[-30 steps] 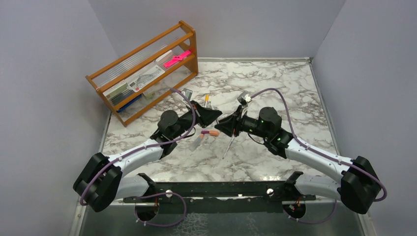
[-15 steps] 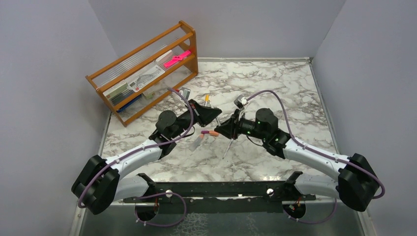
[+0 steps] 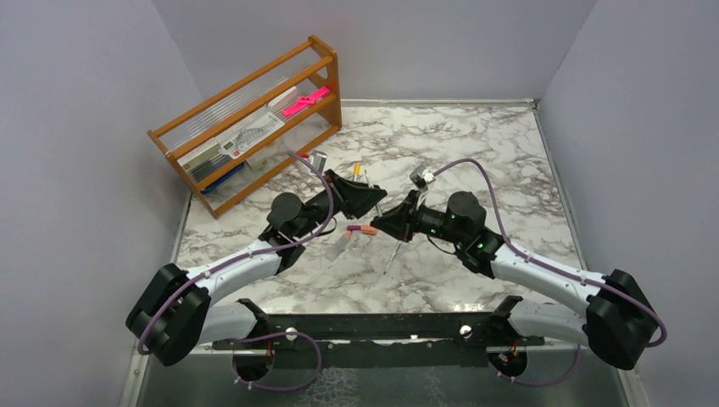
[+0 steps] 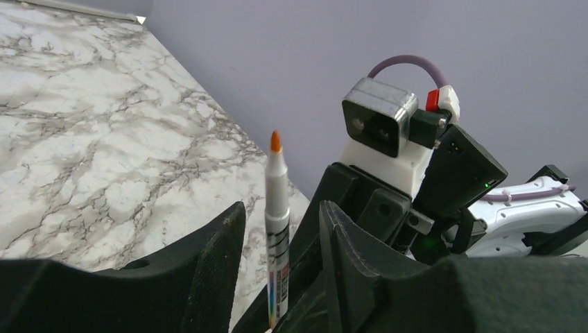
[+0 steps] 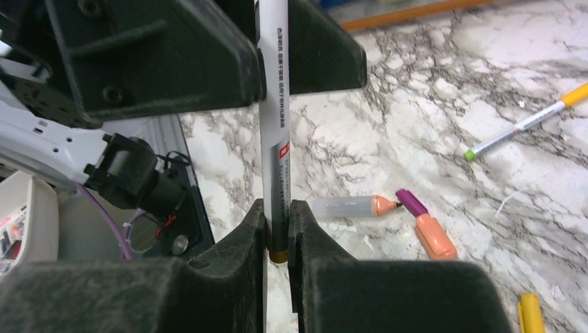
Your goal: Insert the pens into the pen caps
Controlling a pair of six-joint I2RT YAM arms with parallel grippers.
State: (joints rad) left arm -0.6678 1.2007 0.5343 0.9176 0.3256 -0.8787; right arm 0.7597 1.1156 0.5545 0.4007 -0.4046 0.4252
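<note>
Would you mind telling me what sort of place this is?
Most likely a robot test cell in a lab, not a real desk: plain grey walls box in a marble-patterned table, a left arm and a right arm are bolted at its near edge, and a wooden rack holds stationery.

Soft, bright light falls from above, and it is even all over. The table (image 3: 475, 144) shines a little but has no hard glare. Only faint shadows lie on it. The top view is sharp. In both wrist views the black fingers (image 5: 229, 277) close to the lens look dark and a bit blurry, while the pen (image 5: 274, 139) and its small print are clear.
</note>
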